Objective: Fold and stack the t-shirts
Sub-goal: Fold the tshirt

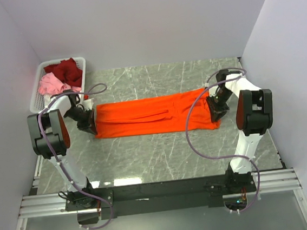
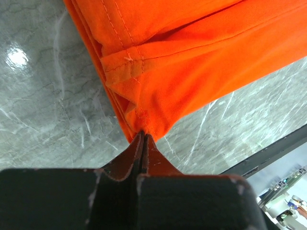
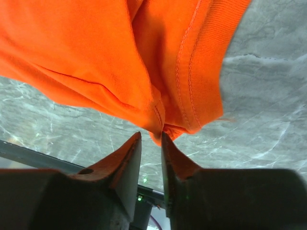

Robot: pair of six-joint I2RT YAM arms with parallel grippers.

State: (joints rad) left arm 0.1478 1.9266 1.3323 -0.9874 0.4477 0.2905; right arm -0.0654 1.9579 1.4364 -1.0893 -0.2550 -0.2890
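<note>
- Left wrist view: my left pincer (image 2: 143, 136) is pressed together, its tips meeting on a thin corner of the orange t-shirt (image 2: 192, 62), which draws to a point there. I judge the bite shallow, so a firm pull could slip the cloth free.
- Right wrist view: my right pincer (image 3: 151, 136) stands at a narrow gap with a bunched hem at its tips. I cannot tell whether that hem is truly pinched or only touching. If it is loose, that end would lie on the tabletop (image 3: 268, 96) while the other end rises, and the fold would skew.
- From above, the orange t-shirt lies as a long folded band across the middle of the tabletop, with one pincer at each end. A grip that catches only the top layer could let the band fall open.
- The right arm's cable (image 1: 187, 128) loops over the band's right part. I judge it could drag the cloth during a lift.
- Farthest off, in the far-left corner, the white basket (image 1: 81, 61) holds a dark red t-shirt (image 1: 66, 69) and a pink t-shirt (image 1: 50, 84), heaped unfolded. It sits close behind my left arm, so a wide swing could knock it.
</note>
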